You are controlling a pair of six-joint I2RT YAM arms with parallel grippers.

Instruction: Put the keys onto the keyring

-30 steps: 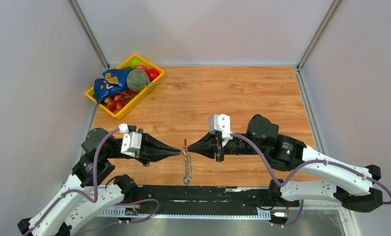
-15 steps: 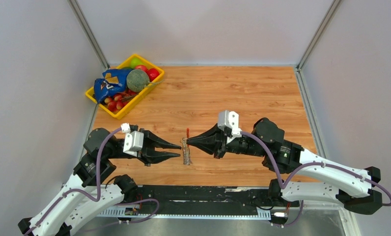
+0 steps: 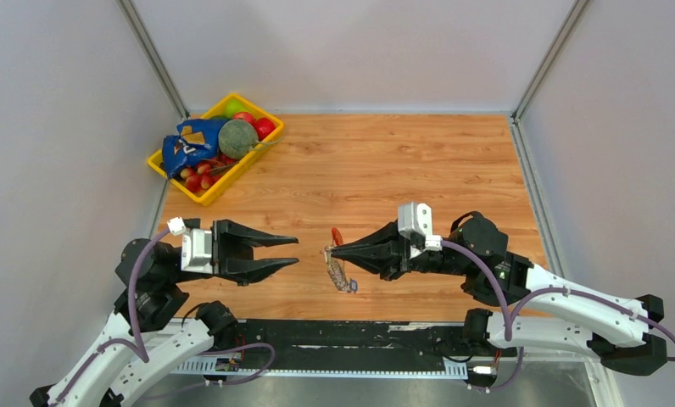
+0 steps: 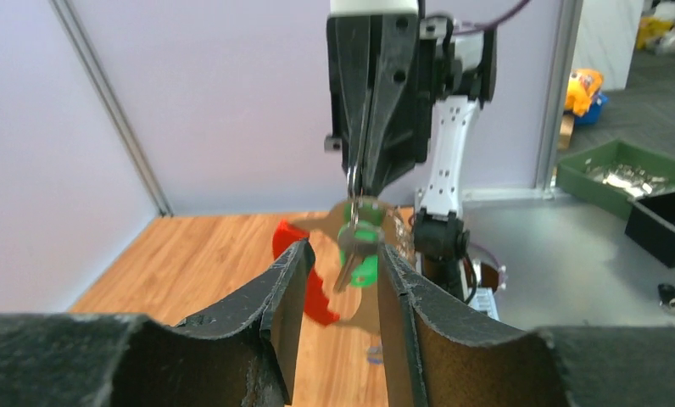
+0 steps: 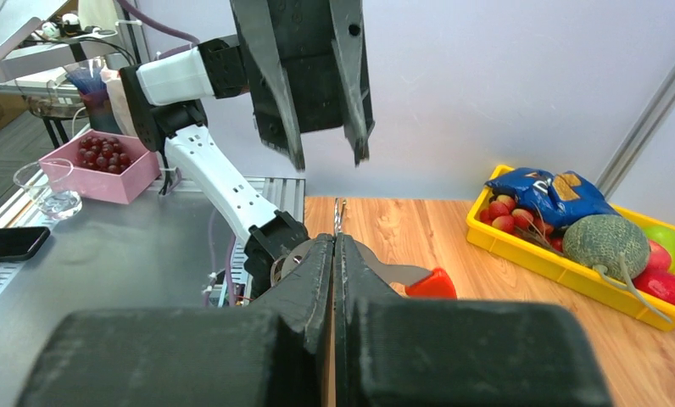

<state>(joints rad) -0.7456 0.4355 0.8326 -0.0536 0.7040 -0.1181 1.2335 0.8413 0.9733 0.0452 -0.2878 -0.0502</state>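
Observation:
My right gripper (image 3: 329,251) is shut on the keyring (image 3: 338,270) and holds it high above the table, between the two arms. The keyring's red curved clip (image 3: 337,236) sticks up and its silvery chain hangs down to a blue key (image 3: 352,287). In the left wrist view the green key (image 4: 364,248) hangs on the ring below the right gripper's tips, with the red clip (image 4: 306,281) beside it. My left gripper (image 3: 293,252) is open and empty, a short way left of the keyring. In the right wrist view the shut fingers (image 5: 335,240) pinch the ring, with the red clip (image 5: 432,284) to their right.
A yellow basket (image 3: 200,196) with a blue bag, a green melon and small red fruit stands at the table's back left corner; it also shows in the right wrist view (image 5: 533,257). Grey walls close in the table.
My left gripper let go of the keyring, opened and drew back to the left. My right gripper rose a little with the keyring.

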